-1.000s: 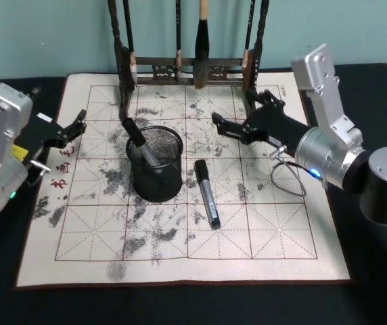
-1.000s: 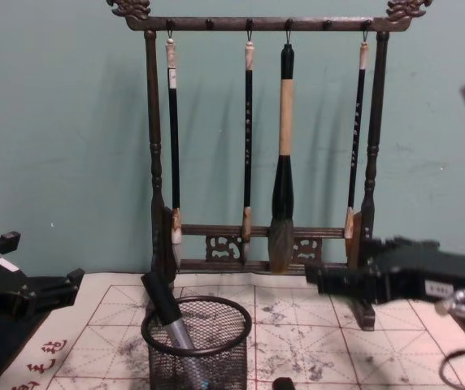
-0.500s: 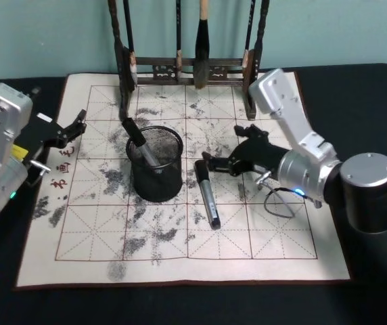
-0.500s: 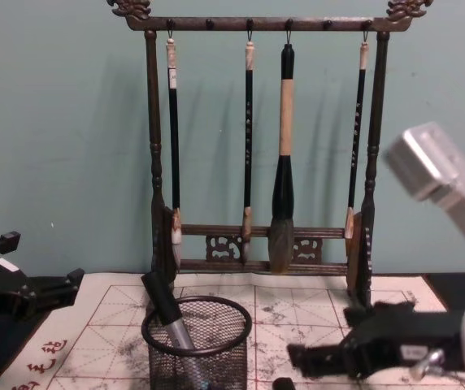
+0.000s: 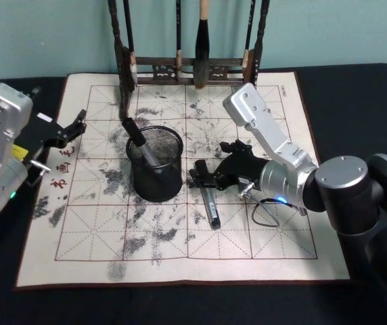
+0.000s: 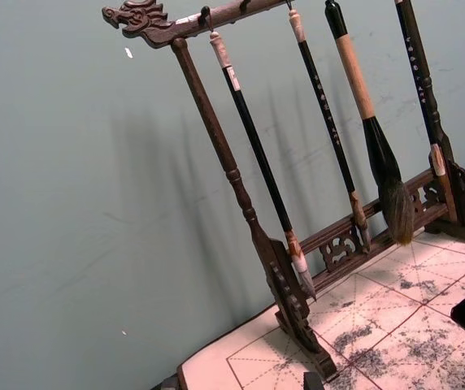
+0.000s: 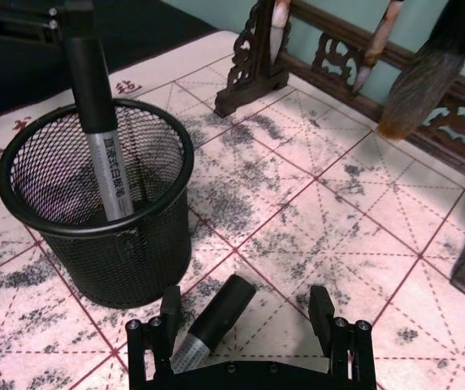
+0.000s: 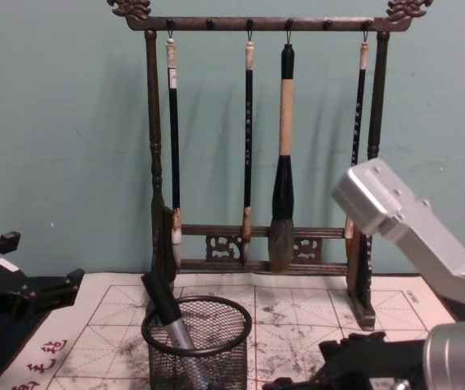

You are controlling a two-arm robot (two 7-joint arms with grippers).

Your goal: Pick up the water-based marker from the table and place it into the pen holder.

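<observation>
Black-capped water-based marker (image 5: 208,198) lies flat on the calligraphy mat (image 5: 281,230). The right gripper (image 7: 245,310) is down over its cap end with fingers spread wide either side. Just left sits the mesh pen holder (image 5: 154,164), with another marker (image 5: 141,145) inside. Left gripper (image 5: 77,126) sits parked far left.

A tall dark wooden brush rack (image 8: 216,231) stands upright in front of a plain teal wall (image 8: 62,122). Its top bar ends in carved dragon-head finials (image 8: 128,8). The lower rail carries carved fretwork panels (image 8: 223,246). Four brushes hang from hooks on the top bar:
- Three slim black-handled brushes (image 8: 173,138), (image 8: 248,138), (image 8: 356,138).
- One large brush with a tan handle and a thick dark tuft (image 8: 284,175), third from the left, with its tip reaching the lower rail.
</observation>
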